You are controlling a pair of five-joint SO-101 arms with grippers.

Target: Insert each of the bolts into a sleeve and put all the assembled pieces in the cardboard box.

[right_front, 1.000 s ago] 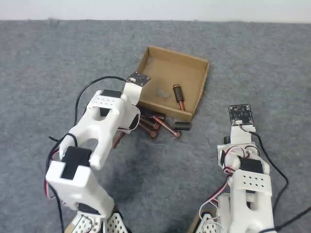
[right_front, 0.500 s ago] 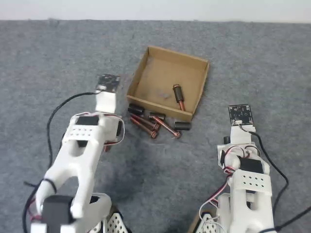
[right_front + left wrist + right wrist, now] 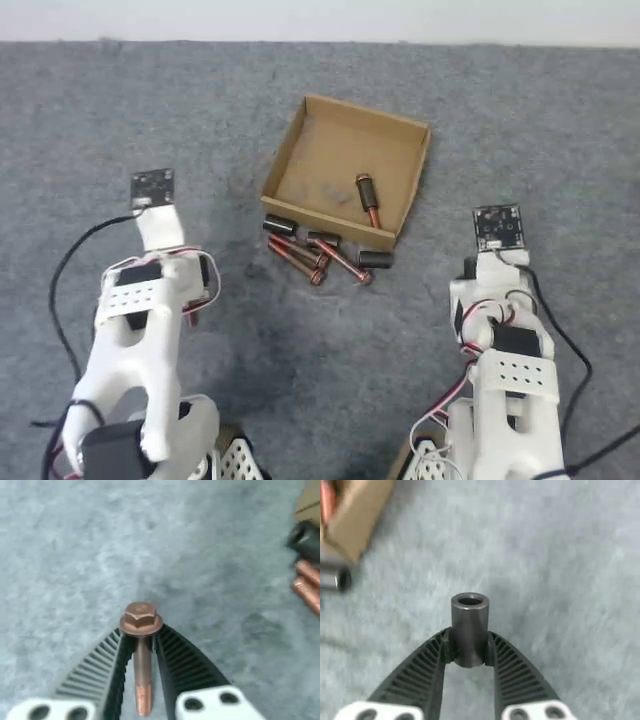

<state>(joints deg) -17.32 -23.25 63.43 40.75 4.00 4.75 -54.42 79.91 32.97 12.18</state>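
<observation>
A: So, how will these parts handle?

B: They look like small, stiff metal: light, I'd judge, but smooth. The left gripper (image 3: 142,632) is closed on a copper bolt (image 3: 142,666), pinched on the shank just under the hex head. The right gripper (image 3: 469,641) is clamped low on a black sleeve (image 3: 469,622), leaving its open mouth free. A round sleeve could twist if pushed off-axis.

A: Where's everything else?

B: The cardboard box (image 3: 330,160) sits farther out between the arms, with one assembled piece (image 3: 368,198) inside. Loose bolts (image 3: 297,258) and loose sleeves (image 3: 375,259) lie on the grey carpet (image 3: 520,120) just in front of it.

A: Is anything hard to see?

B: The held sleeve's lower end is hidden between the jaws. The pile overlaps, so I can't count it surely.
</observation>
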